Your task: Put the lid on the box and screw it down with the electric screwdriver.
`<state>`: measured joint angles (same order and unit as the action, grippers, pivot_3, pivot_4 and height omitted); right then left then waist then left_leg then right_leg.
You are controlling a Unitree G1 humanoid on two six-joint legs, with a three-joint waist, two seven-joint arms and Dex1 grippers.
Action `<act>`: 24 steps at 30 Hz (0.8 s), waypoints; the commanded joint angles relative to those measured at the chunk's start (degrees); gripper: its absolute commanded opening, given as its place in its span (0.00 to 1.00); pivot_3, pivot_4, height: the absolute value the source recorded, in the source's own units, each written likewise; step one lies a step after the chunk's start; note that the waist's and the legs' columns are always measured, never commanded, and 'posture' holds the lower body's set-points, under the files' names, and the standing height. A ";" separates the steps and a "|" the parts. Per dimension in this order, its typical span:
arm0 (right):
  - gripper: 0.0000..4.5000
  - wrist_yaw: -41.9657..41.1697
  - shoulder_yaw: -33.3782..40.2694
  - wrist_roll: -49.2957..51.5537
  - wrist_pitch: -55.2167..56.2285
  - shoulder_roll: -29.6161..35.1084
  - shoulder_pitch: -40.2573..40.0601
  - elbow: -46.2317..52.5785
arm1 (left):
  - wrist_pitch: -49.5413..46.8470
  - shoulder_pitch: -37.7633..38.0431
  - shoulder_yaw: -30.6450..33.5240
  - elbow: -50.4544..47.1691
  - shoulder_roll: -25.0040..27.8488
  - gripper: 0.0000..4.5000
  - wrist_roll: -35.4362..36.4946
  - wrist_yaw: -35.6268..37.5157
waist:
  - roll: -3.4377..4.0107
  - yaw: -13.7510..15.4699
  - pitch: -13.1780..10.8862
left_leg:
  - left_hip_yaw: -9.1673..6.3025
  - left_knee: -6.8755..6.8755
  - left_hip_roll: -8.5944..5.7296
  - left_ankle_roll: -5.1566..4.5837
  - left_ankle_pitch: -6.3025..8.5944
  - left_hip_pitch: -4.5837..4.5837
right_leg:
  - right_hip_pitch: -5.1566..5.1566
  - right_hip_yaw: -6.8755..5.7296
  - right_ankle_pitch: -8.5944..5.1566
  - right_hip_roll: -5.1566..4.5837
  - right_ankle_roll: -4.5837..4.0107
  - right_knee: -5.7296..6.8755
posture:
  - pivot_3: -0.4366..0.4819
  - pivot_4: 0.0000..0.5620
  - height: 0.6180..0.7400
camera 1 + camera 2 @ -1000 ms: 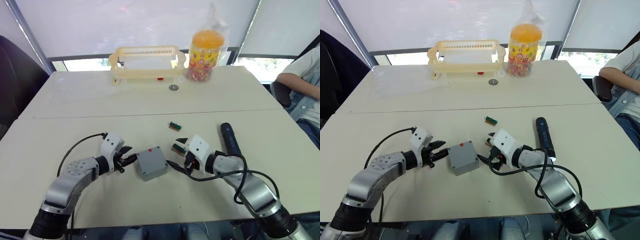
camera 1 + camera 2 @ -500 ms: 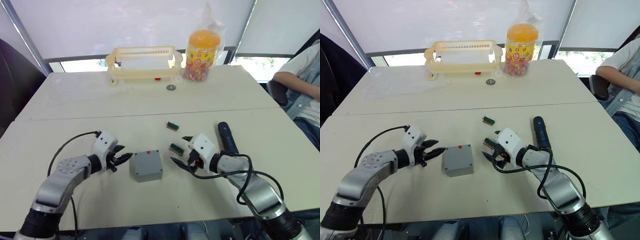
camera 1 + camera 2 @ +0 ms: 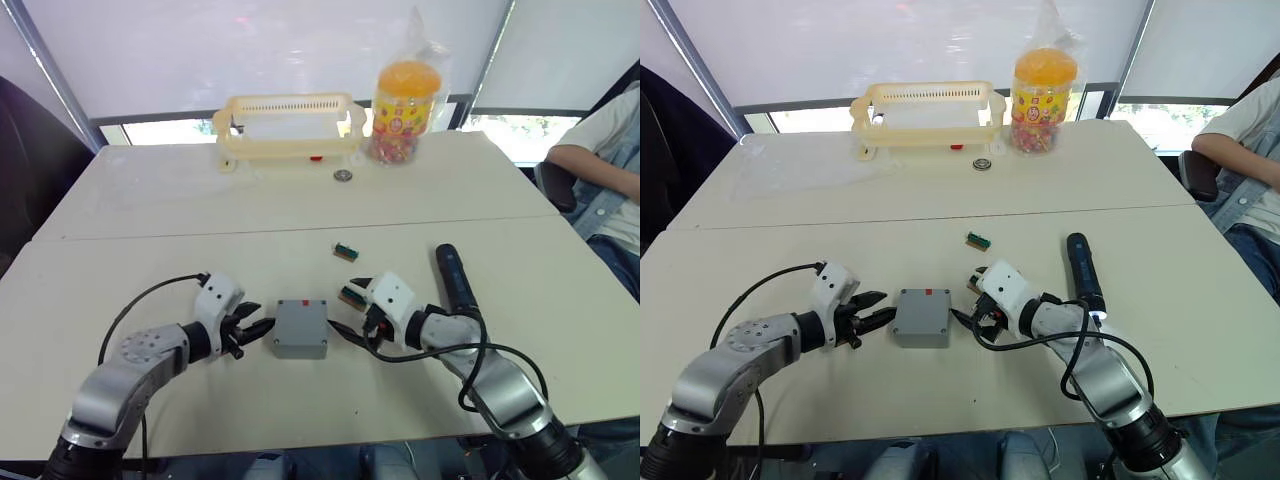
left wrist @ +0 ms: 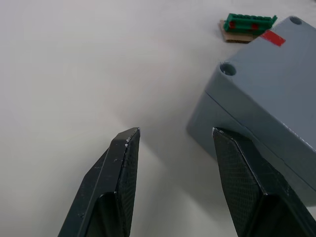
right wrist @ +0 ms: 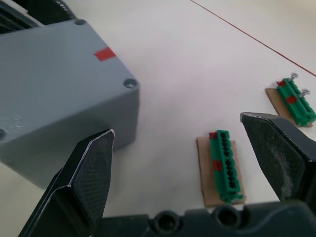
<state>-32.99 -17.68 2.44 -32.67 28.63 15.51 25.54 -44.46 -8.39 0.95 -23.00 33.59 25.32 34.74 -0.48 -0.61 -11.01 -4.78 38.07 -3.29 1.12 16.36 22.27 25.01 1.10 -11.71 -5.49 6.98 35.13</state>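
On the near worktop (image 3: 120, 260) the box (image 3: 301, 328) sits between the left end effector (image 3: 255, 329) and the right end effector (image 3: 347, 316), both spread, empty and beside it. A green block (image 3: 352, 295) lies by the right one, the electric screwdriver (image 3: 457, 281) further right, another block (image 3: 346, 250) beyond. At the far edge stand a yellow basket (image 3: 290, 125) and a sweets jar (image 3: 404, 98).

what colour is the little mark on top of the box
Red, a small rectangle near one edge of the grey box; it shows best in the right wrist view.
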 commanded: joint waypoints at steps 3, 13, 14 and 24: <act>0.99 0.77 -0.96 -0.15 -1.10 -1.57 -1.19 4.54 | 2.34 -1.54 0.04 1.21 0.86 0.53 -0.57 1.67 | 0.00 -0.17 0.01 | 0.01 0.00 0.00 0.00 0.00 -0.01 | 0.01 0.00 0.00 0.02 0.00 0.01 | 0.48 0.27 1.00; 0.99 -1.79 7.22 3.44 1.02 1.02 -0.32 2.71 | 1.95 -4.63 4.71 1.79 9.94 0.53 2.58 10.83 | -0.03 0.01 0.00 | 0.01 0.00 0.01 0.00 0.00 -0.02 | 0.01 0.00 0.00 0.03 -0.01 0.03 | 0.48 0.27 1.00; 0.99 -2.83 8.83 4.68 1.20 1.58 -0.19 2.57 | 1.51 -5.55 5.19 1.80 11.23 0.53 3.34 12.05 | -0.03 0.04 0.00 | 0.01 0.01 0.01 0.01 0.00 -0.01 | -0.01 0.00 0.00 0.03 -0.01 0.03 | 0.48 0.27 1.00; 1.00 -4.98 19.82 14.96 -2.47 1.03 7.26 -5.33 | -3.46 -12.67 4.78 -2.65 14.22 0.01 11.92 17.61 | -0.03 -0.26 0.00 | 0.02 0.02 0.03 0.00 0.00 -0.07 | -0.04 0.01 0.00 0.07 -0.01 0.06 | 0.48 0.27 1.00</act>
<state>-38.51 -0.15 15.38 -34.66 30.32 20.95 21.01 -47.32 -19.64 5.72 -22.31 47.33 35.22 51.59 -0.51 -0.87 -11.00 -4.77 38.10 -3.26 1.12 16.36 22.20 24.97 1.11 -11.71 -5.42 6.97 35.19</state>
